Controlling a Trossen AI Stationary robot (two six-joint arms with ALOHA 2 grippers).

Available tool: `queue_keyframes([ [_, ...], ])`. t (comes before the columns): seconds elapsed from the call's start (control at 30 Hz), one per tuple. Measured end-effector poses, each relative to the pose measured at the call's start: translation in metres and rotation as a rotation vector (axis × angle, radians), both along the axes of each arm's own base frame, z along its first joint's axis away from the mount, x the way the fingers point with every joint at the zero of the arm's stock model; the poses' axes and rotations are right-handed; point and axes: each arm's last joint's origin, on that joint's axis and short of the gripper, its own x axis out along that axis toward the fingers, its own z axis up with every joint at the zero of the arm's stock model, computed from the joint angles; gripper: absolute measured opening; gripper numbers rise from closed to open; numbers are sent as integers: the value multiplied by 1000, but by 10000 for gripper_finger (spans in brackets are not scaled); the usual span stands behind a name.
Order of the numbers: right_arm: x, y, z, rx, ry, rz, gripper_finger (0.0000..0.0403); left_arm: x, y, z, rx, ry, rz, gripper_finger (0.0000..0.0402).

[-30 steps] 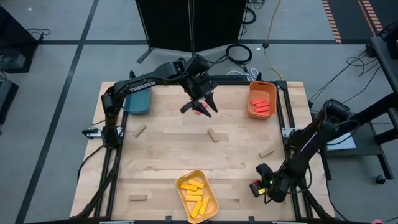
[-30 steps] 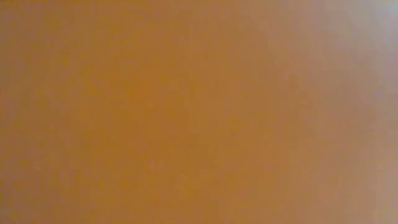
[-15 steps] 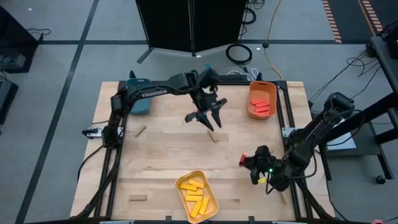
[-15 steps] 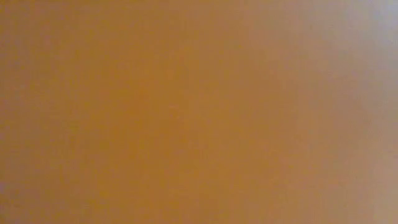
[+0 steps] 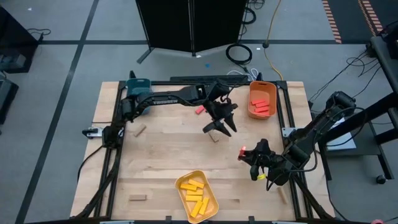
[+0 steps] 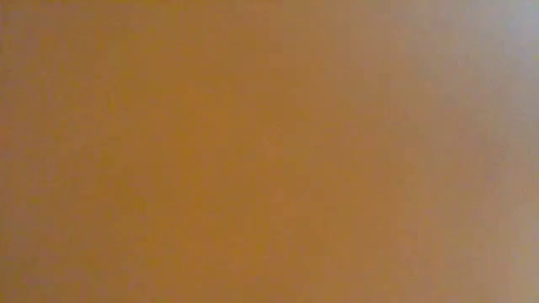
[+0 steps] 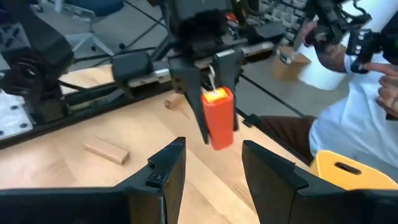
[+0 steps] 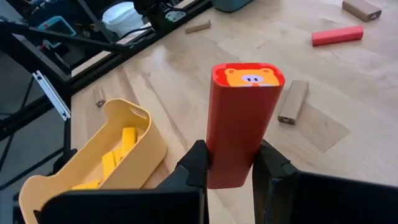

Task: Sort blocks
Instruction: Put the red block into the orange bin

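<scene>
From above, the left pincer [image 5: 221,124] hangs over the middle of the wooden counter [image 5: 161,162] with its fingers spread and nothing between them, high above a tan block [image 5: 213,137]. A loose red block [image 5: 199,110] lies behind it, about midway between the teal tray and the orange tray [image 5: 251,109] that holds more red blocks [image 5: 263,103]. The right pincer [image 5: 247,157] is raised at the counter's right side, clamped on a red block [image 5: 242,151]. The yellow tray [image 5: 213,201] at the front edge holds yellow blocks [image 5: 195,194]; a teal tray [image 5: 138,106] stands at the back left, and other tan blocks lie scattered. The low view shows only an orange-brown blur. The left wrist view shows its own fingers [image 7: 163,171] apart and empty. The right wrist view shows its fingers [image 8: 194,167] pinching the upright red block, an animal face on its top end.
</scene>
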Motion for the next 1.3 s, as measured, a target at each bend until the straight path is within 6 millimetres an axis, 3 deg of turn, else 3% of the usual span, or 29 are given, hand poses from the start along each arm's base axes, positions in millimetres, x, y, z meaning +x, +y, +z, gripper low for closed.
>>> queue_keyframes([
  [0.17, 0, 0, 0, -29, 12, 13, 23, 4, 1, 3, -16, -25, 12, 153],
  [0.4, -1, -3, 0, -212, 29, 28, 23, 14, -5, 4, -48, -106, -13, 152],
  [0.63, -9, -11, 4, -295, 73, 48, 23, 14, 5, -48, -186, -103, 139, 134],
  [0.8, -22, -26, 14, -304, 85, 42, 23, -1, 26, -51, -293, -277, 213, 130],
  [0.93, -29, -34, 24, -322, 46, 28, 23, -6, 32, -54, -292, -319, 257, 131],
  [1.17, -26, -47, 29, -373, 40, -45, 23, 3, 0, -55, -131, -459, 253, 166],
  [1.3, -22, -53, 28, -377, 70, -57, 23, 10, -8, -47, -123, -431, 237, 196],
])
